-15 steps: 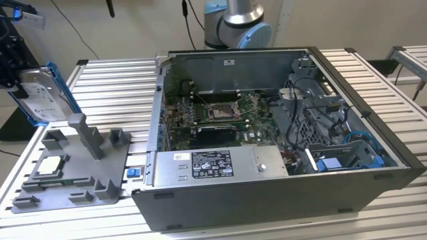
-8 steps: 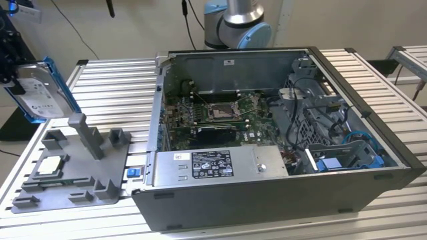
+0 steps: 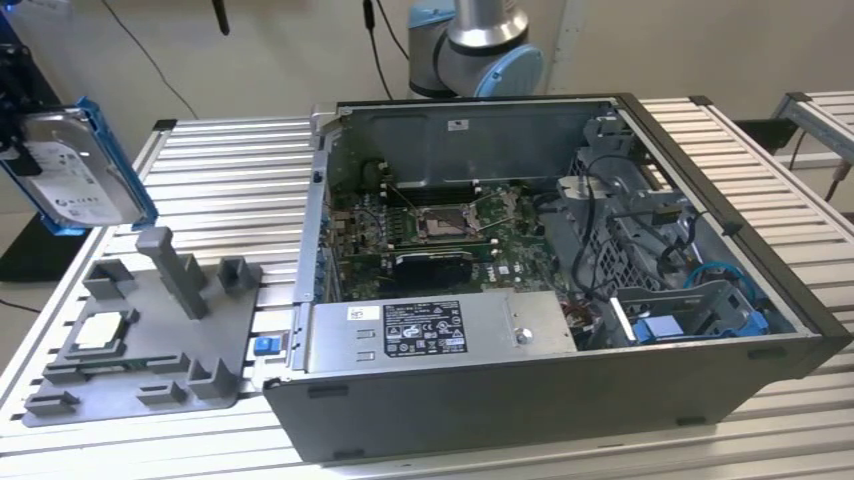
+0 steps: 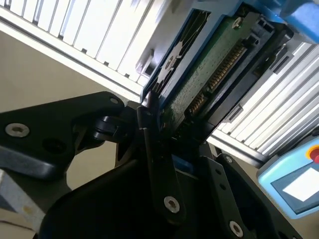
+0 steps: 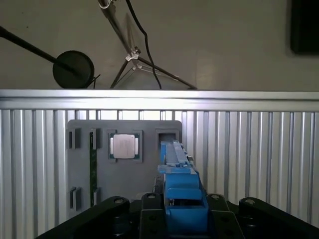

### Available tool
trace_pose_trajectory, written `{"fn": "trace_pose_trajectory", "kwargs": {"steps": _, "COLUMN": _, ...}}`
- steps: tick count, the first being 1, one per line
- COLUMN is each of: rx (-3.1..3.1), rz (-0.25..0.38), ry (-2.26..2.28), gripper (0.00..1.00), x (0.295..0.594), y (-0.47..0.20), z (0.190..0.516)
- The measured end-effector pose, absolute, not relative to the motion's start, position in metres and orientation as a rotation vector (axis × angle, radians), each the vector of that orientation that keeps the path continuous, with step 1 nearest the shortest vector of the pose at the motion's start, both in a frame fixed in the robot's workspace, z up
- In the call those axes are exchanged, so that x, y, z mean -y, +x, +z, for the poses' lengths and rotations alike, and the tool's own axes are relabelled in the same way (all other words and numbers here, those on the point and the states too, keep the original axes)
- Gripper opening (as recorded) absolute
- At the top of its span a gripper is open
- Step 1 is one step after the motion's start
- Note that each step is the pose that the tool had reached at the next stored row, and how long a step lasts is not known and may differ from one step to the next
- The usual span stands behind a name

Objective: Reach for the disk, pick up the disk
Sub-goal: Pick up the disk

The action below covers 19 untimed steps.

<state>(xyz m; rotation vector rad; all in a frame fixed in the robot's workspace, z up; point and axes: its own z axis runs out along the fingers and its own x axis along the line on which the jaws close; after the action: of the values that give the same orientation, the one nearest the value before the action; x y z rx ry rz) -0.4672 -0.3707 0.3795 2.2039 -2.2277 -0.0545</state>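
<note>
While the gripper (image 4: 172, 127) is clamped tight on the disk (image 3: 78, 168), held up over the slatted table (image 3: 227, 180) at the exterior view's left, the grey fixture (image 3: 214, 335) and its chip (image 3: 99, 336) sit below. The open computer case (image 3: 534, 400) is alongside, and the picture's edge cuts off the gripper body.

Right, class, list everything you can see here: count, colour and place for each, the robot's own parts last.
disk: one, silver-grey in a blue carrier, held above the table at the exterior view's left
tray: one, grey, on the table beside the case
processor chip: one, silver, in a tray pocket
bracket: one, small, blue, between tray and case
computer case: one, dark grey, open, mid-table
table: one, silver, slatted
arm: one, silver and light blue, behind the case
hand: one, black, shut on the disk
</note>
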Motion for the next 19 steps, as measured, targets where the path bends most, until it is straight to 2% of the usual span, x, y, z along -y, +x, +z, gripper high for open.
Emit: {"fn": "trace_pose_trajectory", "kwargs": {"steps": 19, "rx": 2.228, "rz": -0.054, "ry": 2.204, "gripper": 0.00, "x": 0.371, "y": -0.467, "z": 0.436}}
